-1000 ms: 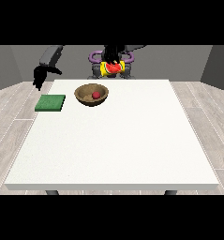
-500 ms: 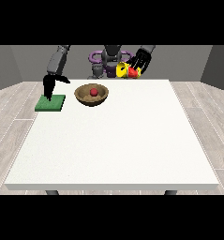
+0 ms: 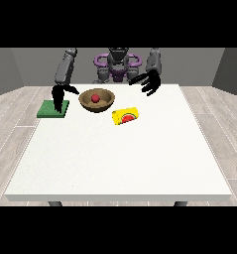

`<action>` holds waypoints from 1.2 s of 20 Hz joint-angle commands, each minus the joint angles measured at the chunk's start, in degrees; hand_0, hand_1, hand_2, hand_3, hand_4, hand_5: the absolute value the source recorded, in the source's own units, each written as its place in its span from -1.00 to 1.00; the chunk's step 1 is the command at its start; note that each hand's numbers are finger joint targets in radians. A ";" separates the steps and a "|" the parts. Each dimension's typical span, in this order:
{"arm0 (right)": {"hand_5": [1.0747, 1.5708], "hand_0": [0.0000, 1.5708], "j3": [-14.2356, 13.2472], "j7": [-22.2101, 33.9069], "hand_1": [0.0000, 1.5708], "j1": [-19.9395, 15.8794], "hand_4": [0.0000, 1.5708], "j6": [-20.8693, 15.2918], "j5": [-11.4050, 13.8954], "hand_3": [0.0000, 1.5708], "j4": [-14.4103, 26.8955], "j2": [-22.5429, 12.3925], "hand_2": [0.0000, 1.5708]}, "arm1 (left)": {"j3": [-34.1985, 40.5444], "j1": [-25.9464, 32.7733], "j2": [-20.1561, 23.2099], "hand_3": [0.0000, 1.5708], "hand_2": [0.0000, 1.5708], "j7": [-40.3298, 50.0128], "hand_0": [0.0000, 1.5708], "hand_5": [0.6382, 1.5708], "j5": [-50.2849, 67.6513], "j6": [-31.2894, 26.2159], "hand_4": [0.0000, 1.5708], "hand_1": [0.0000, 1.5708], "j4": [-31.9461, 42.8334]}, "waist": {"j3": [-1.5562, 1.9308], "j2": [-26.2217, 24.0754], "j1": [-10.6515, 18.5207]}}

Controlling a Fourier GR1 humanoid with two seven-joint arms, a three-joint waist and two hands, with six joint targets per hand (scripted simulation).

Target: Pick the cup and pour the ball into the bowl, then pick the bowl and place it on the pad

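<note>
- Since there is only the front view to go by, I am reading everything from across the tabletop (image 3: 120, 158): the red ball (image 3: 95, 98) is already sitting inside the brown bowl (image 3: 96, 100), and the yellow cup (image 3: 126, 116) is lying on its side just beside the bowl, toward the camera.
- My hand at the view's right (image 3: 148, 82) is hovering above the far edge of the tabletop with its fingers spread and relaxed, holding nothing.
- My hand at the view's left (image 3: 57, 97) is hanging fingers-down over the green pad (image 3: 53, 108), between the pad and the bowl; it is gripping nothing, though whether the fingertips are touching the pad I cannot tell.
- Judging from this, the pour is looking done and the bowl is waiting to be picked up and set on the pad.
- What I am worrying about: the bowl is shallow, so tilting it while lifting could be sending the ball rolling out; a grasp on one rim alone could be tipping it.
- The lying cup could be rolling if a passing arm is brushing it.
- The cup is carrying a red-and-green mark on its side, but no writing is readable.
</note>
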 commanded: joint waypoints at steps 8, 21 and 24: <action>0.89 -1.00 4.89 2.77 -1.00 2.78 -1.00 -4.57 2.50 -1.00 -2.04 6.10 -1.00 | 5.98 2.42 3.04 -1.00 -1.00 -8.35 -1.00 0.91 11.43 -7.97 -1.00 -1.00 8.14 | 0.23 -4.84 -3.25; 0.82 -1.00 1.48 -8.22 -1.00 3.86 -0.85 -1.74 0.50 -1.00 6.52 6.46 -1.00 | 1.51 -2.61 2.51 -1.00 -1.00 -1.78 -1.00 0.97 9.67 -7.39 -1.00 -1.00 -0.94 | 0.29 1.55 3.03; 0.82 -1.00 0.91 -7.71 -1.00 5.40 -0.74 -3.59 -0.10 -1.00 6.02 8.17 -1.00 | -1.74 1.93 0.16 -1.00 -1.00 -3.49 -1.00 0.97 9.59 -8.79 -1.00 -1.00 -2.14 | 0.28 0.40 6.23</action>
